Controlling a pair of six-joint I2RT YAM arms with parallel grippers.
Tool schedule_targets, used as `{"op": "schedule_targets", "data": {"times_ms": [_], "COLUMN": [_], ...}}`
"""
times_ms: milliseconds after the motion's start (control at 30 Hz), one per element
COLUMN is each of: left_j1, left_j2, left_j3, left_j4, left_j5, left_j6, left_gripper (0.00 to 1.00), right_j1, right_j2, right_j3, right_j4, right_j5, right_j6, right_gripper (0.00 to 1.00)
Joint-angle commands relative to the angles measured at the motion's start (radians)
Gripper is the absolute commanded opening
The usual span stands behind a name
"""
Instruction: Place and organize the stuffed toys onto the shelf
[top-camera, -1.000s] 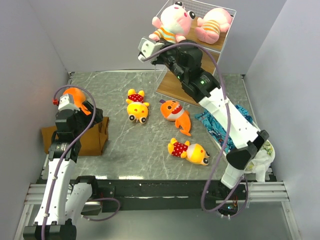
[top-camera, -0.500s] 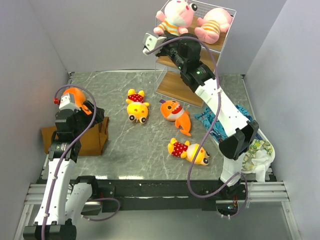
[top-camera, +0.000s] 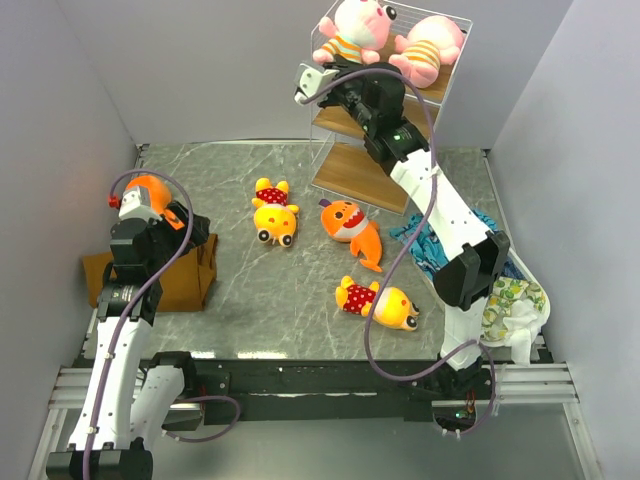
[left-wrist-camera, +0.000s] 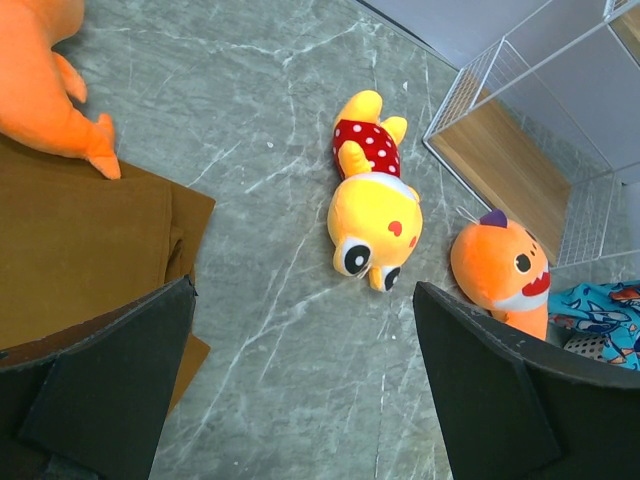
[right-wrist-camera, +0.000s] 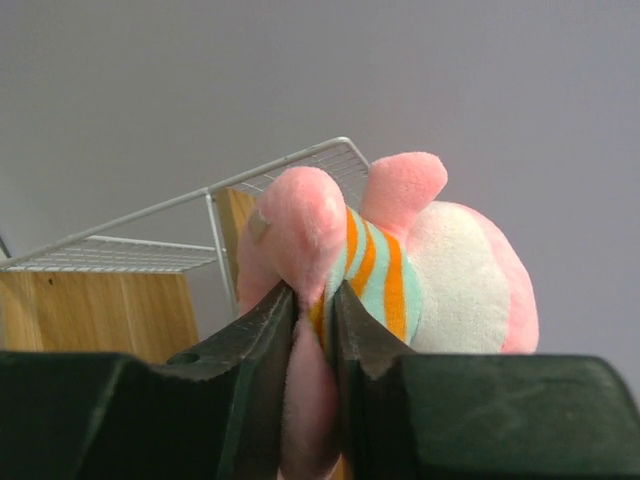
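Note:
My right gripper (top-camera: 343, 66) is shut on a pink toy in an orange-striped shirt (top-camera: 356, 28) and holds it at the top left corner of the white wire shelf (top-camera: 350, 175). In the right wrist view the jaws (right-wrist-camera: 315, 300) pinch its shirt and limb (right-wrist-camera: 420, 260). A second pink toy (top-camera: 430, 50) lies on the top board. Two yellow toys (top-camera: 273, 212) (top-camera: 380, 302) and an orange fish (top-camera: 352, 228) lie on the table. Another orange fish (top-camera: 150, 190) rests by my left gripper (top-camera: 185, 238), which is open and empty (left-wrist-camera: 300, 290).
A brown cloth (top-camera: 185, 280) lies under the left gripper. A blue patterned cloth (top-camera: 440, 245) lies by the shelf's foot, and a white-green cloth (top-camera: 515, 310) sits at the near right. Grey walls close in the table on three sides.
My right arm has moved the pink toy slightly down and to the right, to the shelf's top level. The left arm and the toys on the table have not moved.

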Motion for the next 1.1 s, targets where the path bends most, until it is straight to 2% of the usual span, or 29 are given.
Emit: {"op": "schedule_targets", "data": {"times_ms": [0,333,533,700,767,833,1067], "left_j1": [-0.004,-0.006,-0.007,-0.007,-0.006,-0.007,-0.007], "left_j2": [-0.016,-0.015,-0.013,-0.012,-0.010,-0.012,-0.004], "left_j3": [-0.008,-0.008,-0.008,-0.008,-0.008,-0.008,-0.006], "left_j4": [0.042,0.043,0.040,0.038,0.038,0.037,0.040], "left_j5": [0.015,0.021,0.019,0.018,0.012,0.012,0.019], "left_j6": [0.006,0.004,0.004,0.004,0.006,0.006,0.006], "left_gripper": [0.97,0.97,0.96,0.97,0.97,0.97,0.97], "right_j1": [-0.019,-0.032,-0.039,-0.045,-0.055,-0.062,-0.105], "right_j2": [-0.001,0.017,0.034,0.042,0.045,0.048,0.054], "right_j3": [0.037,0.043,0.053,0.062,0.065,0.077,0.099], "right_j4": [0.088,0.153,0.161,0.121,0.115,0.108,0.039], "right_j5": [-0.030,-0.024,-0.022,-0.051,-0.067,-0.099,-0.213], "right_j6": [-0.019,-0.001,0.002,-0.021,-0.027,-0.035,-0.102], "right_gripper": [0.33,0.51,0.54,0.47,0.32,0.25,0.21]}}
